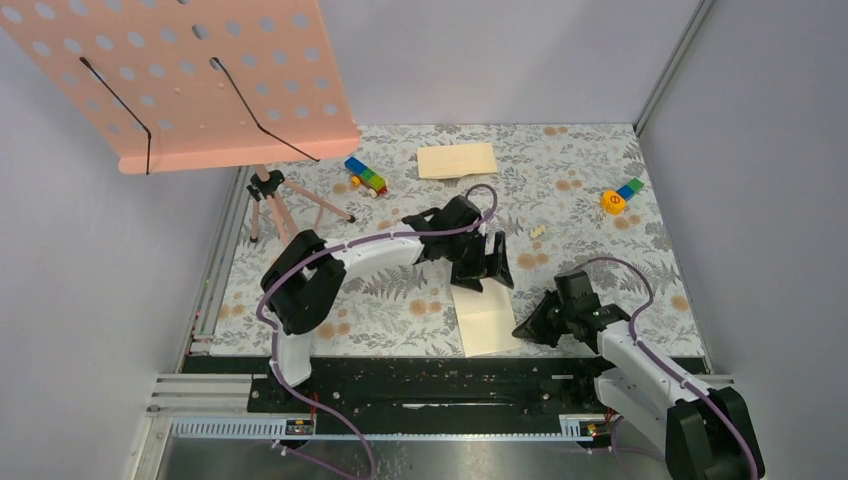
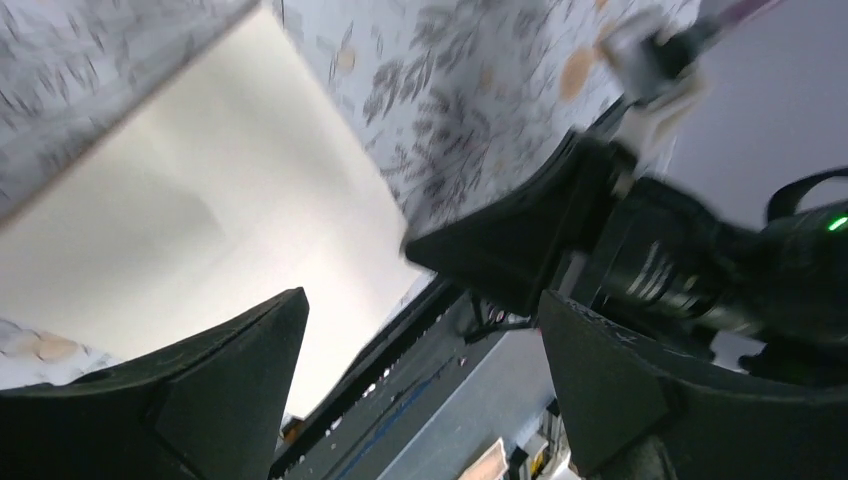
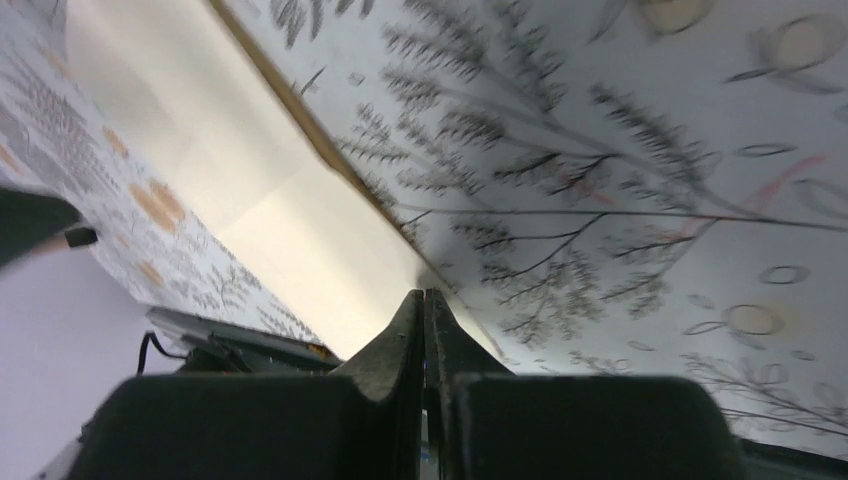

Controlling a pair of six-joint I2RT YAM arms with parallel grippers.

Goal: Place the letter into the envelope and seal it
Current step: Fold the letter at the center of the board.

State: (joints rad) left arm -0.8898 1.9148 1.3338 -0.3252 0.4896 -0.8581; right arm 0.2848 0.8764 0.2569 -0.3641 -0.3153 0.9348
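1. Letter (image 1: 488, 322) lay flat on the flower-patterned table (image 1: 400, 300). Its far end was under the left gripper (image 1: 486, 272) and its right edge met the tip of the right gripper (image 1: 522, 329).
2. The left gripper's fingers (image 2: 230, 390) stood spread wide over the letter, gripping nothing.
3. The right gripper's fingers (image 3: 400, 345) were pressed together at the letter's edge. Whether any paper sat between them could not be told.
4. The envelope (image 1: 457, 160) lay well beyond the left gripper, toward the far wall (image 1: 480, 60), apart from the letter.
5. One toy block stack (image 1: 366, 177) sat beyond and left of the left gripper, and another (image 1: 621, 196) sat well beyond the right gripper.
6. A pink music stand (image 1: 200, 80) on a tripod (image 1: 280, 205) rose to the left of the left gripper. Grey walls closed in the table.
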